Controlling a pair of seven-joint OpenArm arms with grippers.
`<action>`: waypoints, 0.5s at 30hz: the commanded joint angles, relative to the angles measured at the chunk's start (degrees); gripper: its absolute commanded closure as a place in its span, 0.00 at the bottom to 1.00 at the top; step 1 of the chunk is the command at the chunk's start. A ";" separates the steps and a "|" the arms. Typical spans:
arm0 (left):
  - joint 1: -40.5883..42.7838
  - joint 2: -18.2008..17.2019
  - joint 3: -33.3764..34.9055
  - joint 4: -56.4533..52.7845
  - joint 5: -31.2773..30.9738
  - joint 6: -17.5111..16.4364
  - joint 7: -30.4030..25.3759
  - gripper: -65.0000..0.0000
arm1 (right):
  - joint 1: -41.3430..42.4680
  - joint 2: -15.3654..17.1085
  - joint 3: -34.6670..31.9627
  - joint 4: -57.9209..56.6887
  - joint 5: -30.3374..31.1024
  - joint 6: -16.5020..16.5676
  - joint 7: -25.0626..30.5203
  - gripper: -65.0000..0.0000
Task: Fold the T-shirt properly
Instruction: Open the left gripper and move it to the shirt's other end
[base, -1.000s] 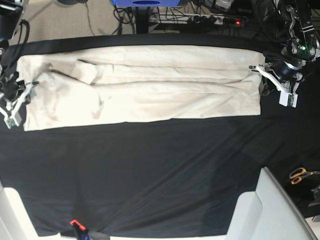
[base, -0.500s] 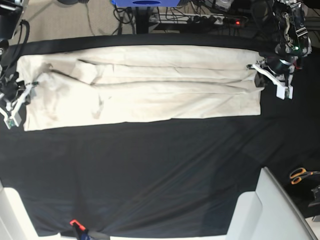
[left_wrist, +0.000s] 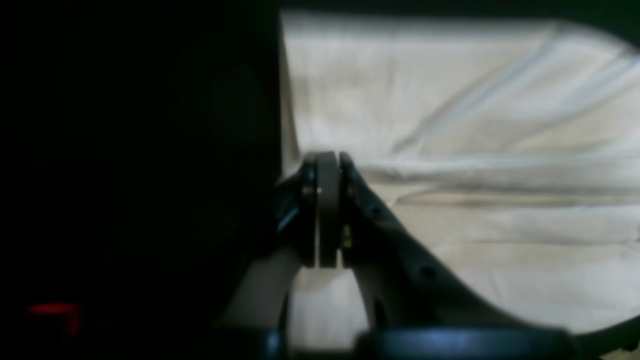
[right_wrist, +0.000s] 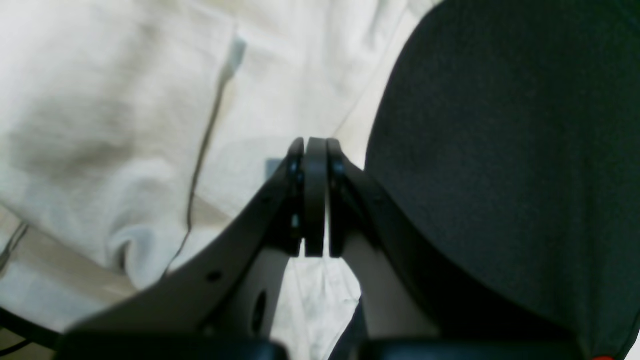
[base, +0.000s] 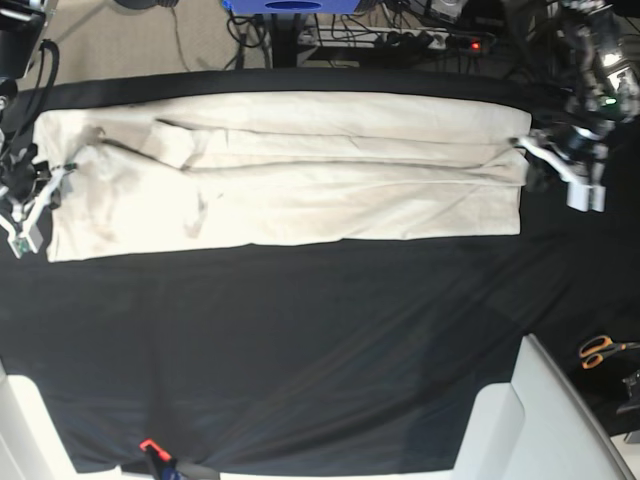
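Left wrist view: left gripper (left_wrist: 327, 165) fills the near frame, its jaws pressed together at the tips, pinching the edge of the T-shirt (left_wrist: 450, 150). Cream fabric runs away ahead and to the right of the fingertips in long soft creases. To the left of the jaws, only the black table cloth (left_wrist: 140, 150), very dark and blurred.

Right wrist view: right gripper (right_wrist: 315, 150) likewise drawn together, with cloth of the same T-shirt (right_wrist: 125, 100) lying under and around the tips; whether a fold sits between the pads cannot be told for certain, though the tips rest at the shirt's border. A seam line runs just left of the fingers. Black table cloth (right_wrist: 500, 175) lies to the right of the jaws.

Base view: T-shirt (base: 300, 170) is spread long and flat across the far half of the table cloth (base: 300, 350), folded into a lengthwise band. Left gripper (base: 530, 150) meets one short end, right gripper (base: 55, 180) the opposite end. Beyond the left arm's side, orange-handled scissors (base: 600, 350) lie well apart from the shirt.
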 joint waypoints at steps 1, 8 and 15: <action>0.38 -0.70 -1.56 2.05 -1.77 0.06 0.83 1.00 | 0.64 0.92 0.29 1.01 0.62 0.06 0.77 1.00; 0.56 -2.01 -10.88 -3.58 -8.01 -6.27 4.97 0.47 | 0.29 0.92 0.29 1.01 0.62 0.06 0.77 1.00; -1.99 -4.83 -10.71 -18.26 -17.77 -12.56 4.88 0.02 | -0.15 1.01 0.03 1.01 0.62 0.06 0.77 1.00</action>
